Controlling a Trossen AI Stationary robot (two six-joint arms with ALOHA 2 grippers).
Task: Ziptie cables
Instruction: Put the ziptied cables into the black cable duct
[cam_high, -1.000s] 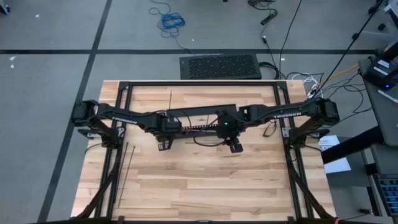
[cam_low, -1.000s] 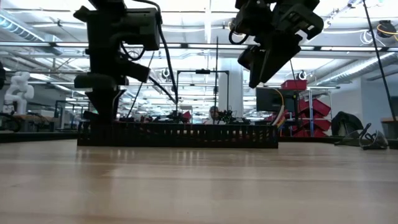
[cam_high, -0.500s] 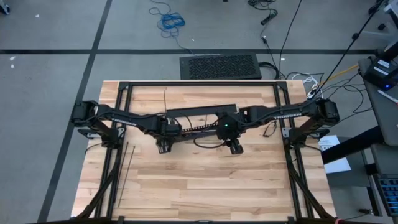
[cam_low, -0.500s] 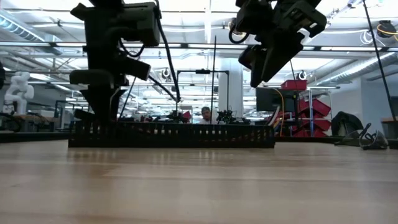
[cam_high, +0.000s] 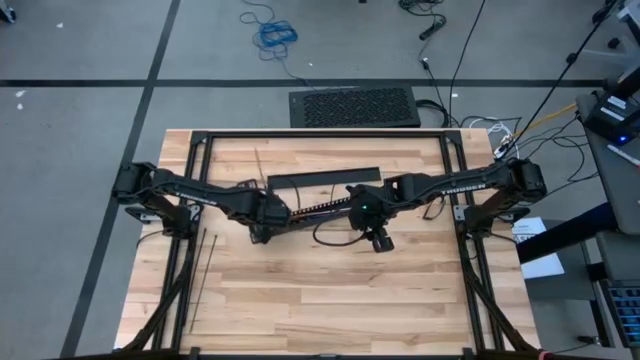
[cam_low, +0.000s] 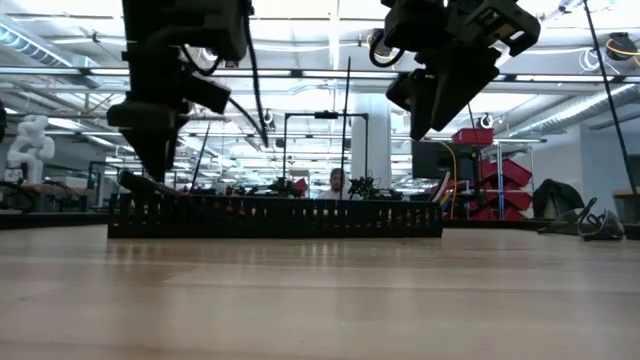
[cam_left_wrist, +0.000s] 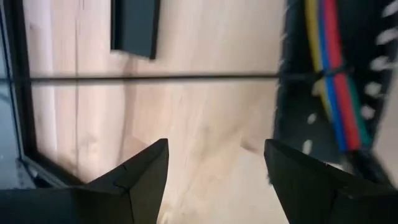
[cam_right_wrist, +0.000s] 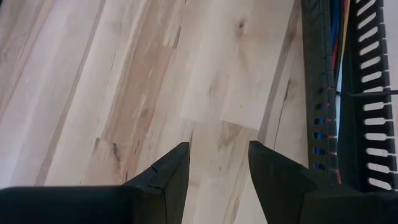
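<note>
The cables, yellow, blue, red and green wires, lie inside the long black slotted channel at the table's middle. A thin black ziptie crosses them, and its tail points toward the far edge. My left gripper is open above bare wood beside the channel's left end, touching nothing. My right gripper is open and raised over the wood on the channel's near side. The cables show inside the channel in the right wrist view too.
A flat black strip lies just beyond the channel. Long thin black straps lie near the table's left edge. A black loop of my right gripper's own cable hangs in the air beside it. The table's near half is bare wood.
My left gripper has risen from the channel's left end and tipped over at an angle. The channel has slid a little toward the table's left, and the ziptie's tail has swung left with it. My right gripper has barely moved.
</note>
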